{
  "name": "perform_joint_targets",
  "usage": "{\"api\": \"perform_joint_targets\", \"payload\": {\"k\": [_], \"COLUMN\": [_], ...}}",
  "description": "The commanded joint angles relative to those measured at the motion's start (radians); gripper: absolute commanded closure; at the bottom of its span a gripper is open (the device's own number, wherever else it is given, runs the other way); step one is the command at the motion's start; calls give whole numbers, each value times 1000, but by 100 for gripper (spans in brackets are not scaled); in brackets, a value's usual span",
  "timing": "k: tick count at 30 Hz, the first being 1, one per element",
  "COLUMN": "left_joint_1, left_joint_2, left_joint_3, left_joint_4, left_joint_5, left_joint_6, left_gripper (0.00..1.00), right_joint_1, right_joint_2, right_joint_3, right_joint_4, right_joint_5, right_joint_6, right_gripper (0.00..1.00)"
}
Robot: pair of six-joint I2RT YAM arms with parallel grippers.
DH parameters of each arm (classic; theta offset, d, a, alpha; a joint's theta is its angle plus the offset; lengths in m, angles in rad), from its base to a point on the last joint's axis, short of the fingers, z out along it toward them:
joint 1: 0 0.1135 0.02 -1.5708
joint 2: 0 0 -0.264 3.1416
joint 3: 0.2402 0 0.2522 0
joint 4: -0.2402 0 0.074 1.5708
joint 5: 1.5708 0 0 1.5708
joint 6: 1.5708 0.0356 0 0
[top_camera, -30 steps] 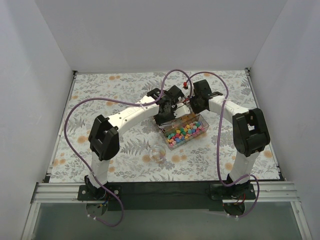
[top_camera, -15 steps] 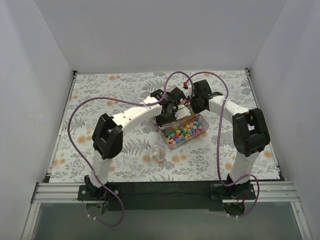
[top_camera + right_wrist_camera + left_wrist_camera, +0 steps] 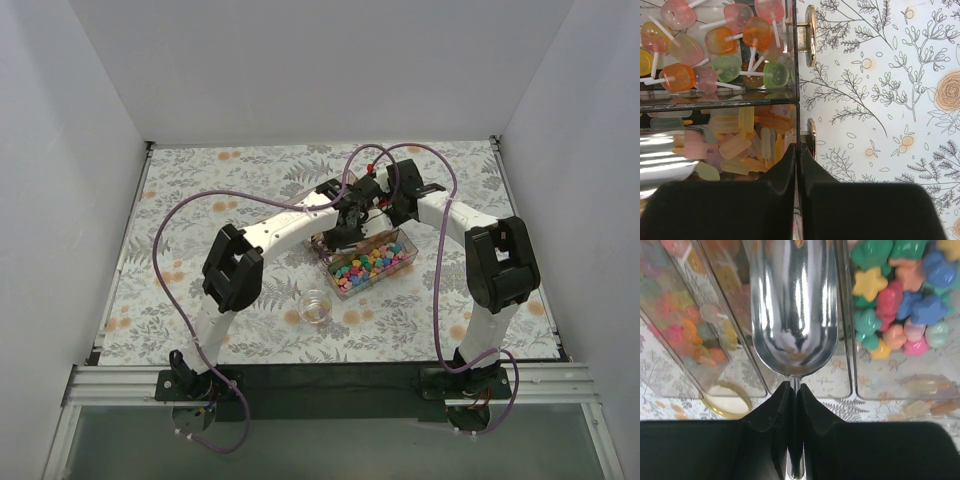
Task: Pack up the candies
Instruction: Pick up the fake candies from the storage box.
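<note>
The candies point(image 3: 366, 265) are small bright sweets in a clear compartmented box point(image 3: 398, 268) at the table's middle. In the left wrist view, star-shaped candies point(image 3: 900, 290) fill the right compartment. My left gripper point(image 3: 795, 389) is shut on the thin handle of a metal scoop point(image 3: 792, 305), whose empty bowl lies over the middle compartment. In the top view the left gripper point(image 3: 345, 225) is at the box's far left end. My right gripper point(image 3: 798, 150) is shut on the box's clear wall point(image 3: 796, 107), beside lollipops point(image 3: 725, 50) and bar-shaped sweets point(image 3: 740, 140).
A small clear cup point(image 3: 316, 306) stands on the fern-print cloth near the box's front left. Gold fittings point(image 3: 810, 35) stick out of the box's side. White walls close in the table on three sides. Purple cables loop above both arms.
My left arm has swung to the right and forward, carrying the scoop further over the box. The right arm and the box have stayed put.
</note>
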Motion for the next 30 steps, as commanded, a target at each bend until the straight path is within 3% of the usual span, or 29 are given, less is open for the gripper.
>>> {"api": "perform_joint_targets", "payload": {"k": [1, 17, 30], "left_joint_1": [-4, -7, -7], "left_joint_2": [49, 224, 227], "left_joint_3": [72, 236, 224], "left_joint_4": [16, 113, 229], "left_joint_5": [52, 262, 283], "left_joint_6": [-4, -88, -139], "left_gripper": [100, 100, 100], "right_joint_1": [24, 26, 24], "right_joint_2": [1, 10, 9], "right_joint_3": [-5, -26, -66], "right_joint_4": [53, 93, 150], "right_joint_5": [-47, -208, -269], "right_joint_6": [27, 105, 142], "right_gripper": [99, 99, 99]}}
